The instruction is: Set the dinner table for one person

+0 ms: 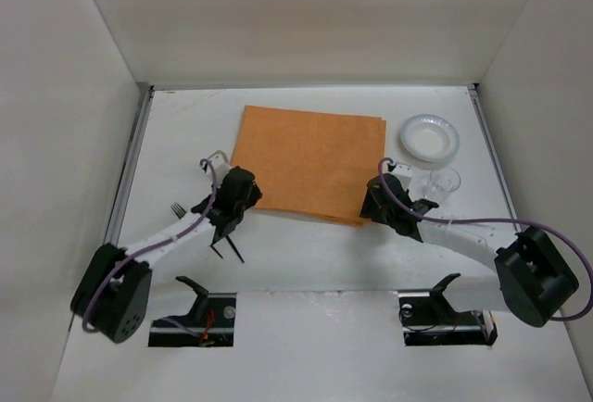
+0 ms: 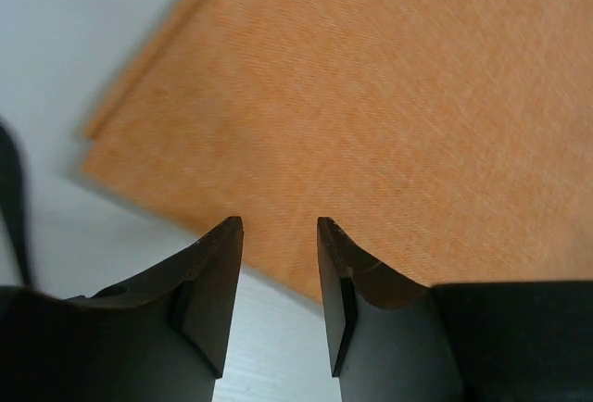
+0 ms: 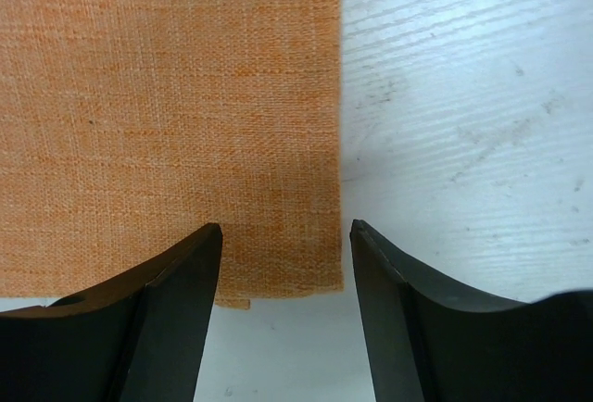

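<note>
The dinner table (image 1: 306,258) is a white tabletop with an orange cloth placemat (image 1: 310,161) lying flat in its middle. My left gripper (image 1: 243,204) is open and empty, low at the mat's near left edge; its wrist view shows the mat (image 2: 371,106) just ahead of the fingertips (image 2: 230,235). My right gripper (image 1: 374,204) is open and empty over the mat's near right corner, and that corner (image 3: 287,263) lies between its fingers. A white plate (image 1: 429,136) and a clear glass (image 1: 445,182) stand right of the mat.
A small black fork (image 1: 177,208) lies left of the left gripper. Thin black pieces (image 1: 228,249), perhaps cutlery, lie just below that gripper. A dark strip (image 2: 11,198) shows at the left wrist view's left edge. White walls enclose the table, with grey rails (image 1: 130,180) along its sides.
</note>
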Available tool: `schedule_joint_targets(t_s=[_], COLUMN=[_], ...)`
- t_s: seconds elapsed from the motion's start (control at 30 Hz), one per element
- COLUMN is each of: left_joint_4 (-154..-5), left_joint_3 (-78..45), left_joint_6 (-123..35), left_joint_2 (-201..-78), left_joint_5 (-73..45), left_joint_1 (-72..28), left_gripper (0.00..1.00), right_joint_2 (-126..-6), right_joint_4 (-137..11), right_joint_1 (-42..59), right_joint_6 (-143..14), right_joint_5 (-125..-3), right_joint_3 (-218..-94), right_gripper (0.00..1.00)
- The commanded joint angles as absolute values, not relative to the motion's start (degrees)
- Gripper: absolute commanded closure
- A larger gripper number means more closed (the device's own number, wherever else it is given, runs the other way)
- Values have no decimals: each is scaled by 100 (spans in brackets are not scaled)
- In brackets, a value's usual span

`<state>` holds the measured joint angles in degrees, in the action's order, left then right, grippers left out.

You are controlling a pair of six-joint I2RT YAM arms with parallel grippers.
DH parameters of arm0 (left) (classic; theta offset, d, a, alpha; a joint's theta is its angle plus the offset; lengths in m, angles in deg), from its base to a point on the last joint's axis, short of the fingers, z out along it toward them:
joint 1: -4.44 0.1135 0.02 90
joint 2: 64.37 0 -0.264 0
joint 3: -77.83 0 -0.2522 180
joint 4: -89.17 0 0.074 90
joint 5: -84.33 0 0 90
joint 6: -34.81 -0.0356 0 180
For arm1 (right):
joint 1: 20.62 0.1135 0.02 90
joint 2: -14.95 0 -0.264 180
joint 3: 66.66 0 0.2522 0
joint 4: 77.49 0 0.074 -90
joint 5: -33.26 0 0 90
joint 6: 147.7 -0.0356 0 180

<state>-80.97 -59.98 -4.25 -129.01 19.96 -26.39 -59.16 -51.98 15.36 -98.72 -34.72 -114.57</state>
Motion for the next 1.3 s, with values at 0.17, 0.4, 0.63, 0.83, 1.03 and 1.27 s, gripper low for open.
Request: schedule_joint_targets(t_s=[0.17,0.4,0.63,0.83,1.03,1.27], left_joint_4=[-8981,-9227,-9148,-8692,-8147,-7224], left_joint_3=[-4902,-5693,-6282,-6827,-7153,-7012], left_joint_6=[-597,-474,-465,-263,18,54], left_joint_2=[-14602,-14637,-14120,-13206,-12292,-11192], left_joint_5=[1297,1270,1261,1323,1384,1710], left_joint_1=[-2312,-1732,-1687,-1775,-2074,-2198], left_gripper=[65,67,67,68,68,57], right_joint_2=[-6081,-6258,-5564,-5142,-4711,-4289], right_joint_4=[-5475,-6179,-5820,-5573,-5512,-5468], right_joint_1=[1651,1405,1010,781,702,377], right_joint_6=[-10604,-10762,-10684,-10552,-10692,-10385], right_joint_5=[-3617,-4092,-3627,-3687,-3688,-3688], right_joint_3=[-11418,-11153,-11171,-10925,-10529,-10740], right_gripper=[38,58,93,94,90,69])
